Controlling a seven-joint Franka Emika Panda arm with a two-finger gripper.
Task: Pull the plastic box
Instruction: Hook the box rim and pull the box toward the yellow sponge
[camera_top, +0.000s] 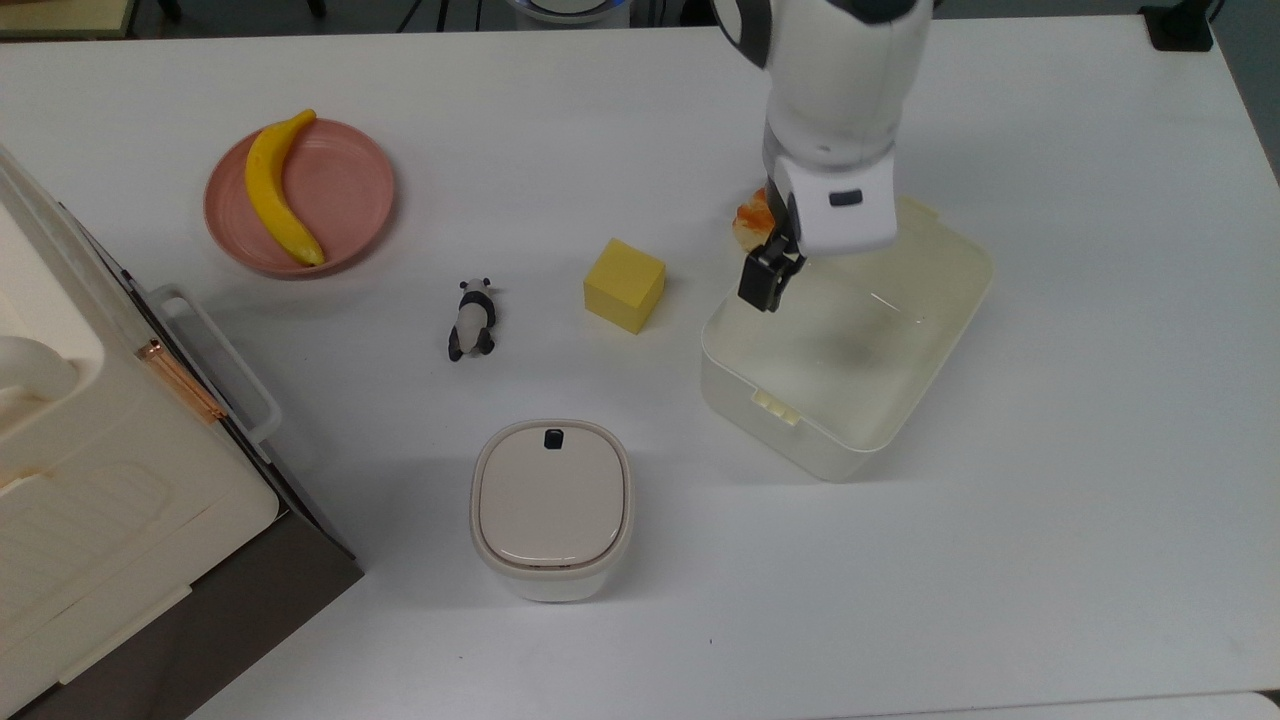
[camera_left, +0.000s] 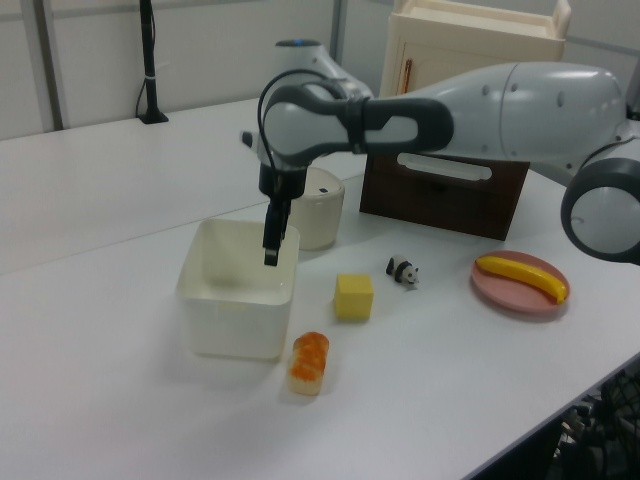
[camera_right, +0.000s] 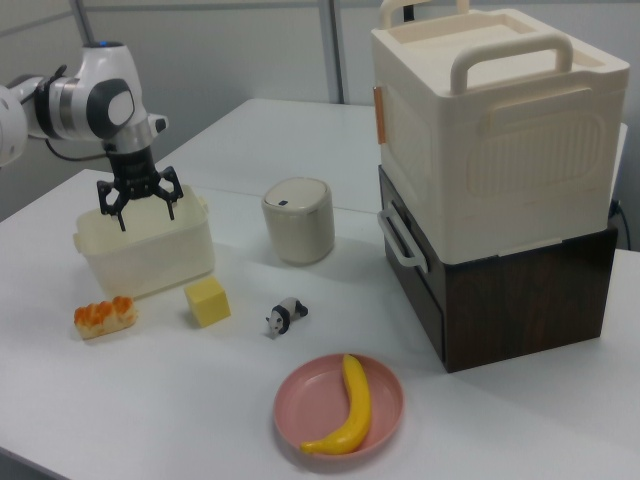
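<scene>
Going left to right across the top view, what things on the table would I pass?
Pink plate holding a banana → panda figure → white bin with beige lid → yellow block → plastic box. The orange bread piece sits against the box's edge under the arm, so I left it out.

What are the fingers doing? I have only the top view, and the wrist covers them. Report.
Observer: In the right view the gripper is open, its fingers spread over the box.
Operator: Give me its height against the rim.
Observer: In the left view one fingertip looks dipped below the rim, inside the box near a wall. I cannot tell if it touches.
Operator: Check the bread by the arm.
Observer: In the right view the bread lies right up by the box, with no clear gap.
</scene>
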